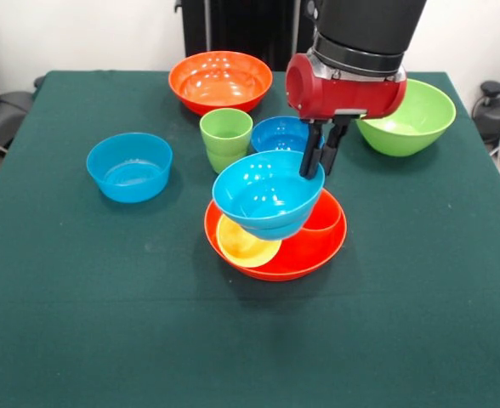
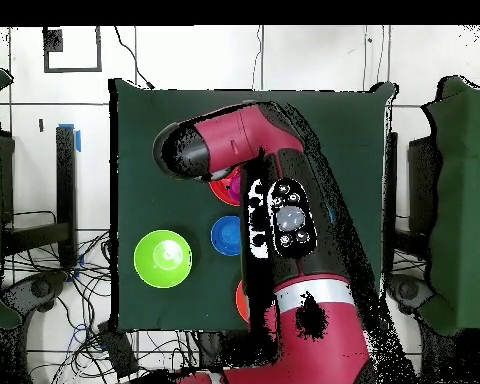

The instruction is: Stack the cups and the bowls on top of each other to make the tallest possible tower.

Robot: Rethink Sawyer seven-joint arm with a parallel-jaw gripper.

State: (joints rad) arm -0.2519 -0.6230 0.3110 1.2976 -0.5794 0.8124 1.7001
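The pincer (image 1: 316,163) is clamped on the far rim of a glossy light blue plastic bowl (image 1: 267,194), one finger inside the wall and one outside. This bowl sits tilted, its mouth tipped toward the camera, above a large glossy orange plastic bowl (image 1: 305,248) at the middle of the dark green cloth-covered tabletop (image 1: 88,323). Whether the light blue bowl rests on anything or is borne by the pincer alone cannot be told.

Inside the large orange bowl lie a yellow plastic cup (image 1: 246,245) at its front left, on its side with the mouth facing the camera, and a small orange plastic cup (image 1: 325,218) at its right, largely hidden by the held bowl.

Just behind the held bowl stands a green plastic cup with a stepped waist (image 1: 225,138), upright. Beside it to the right is a small dark blue glossy bowl (image 1: 280,133), partly hidden by the arm. A second large orange glossy bowl (image 1: 220,81) sits at the far edge of the tabletop. A large lime green glossy bowl (image 1: 407,119) sits far right. A second light blue glossy bowl (image 1: 129,167) sits alone at the left, well apart from the rest.

In the overhead view the red and black arm (image 2: 284,220) covers most of the middle of the tabletop; the lime green bowl and the dark blue bowl show beside it.
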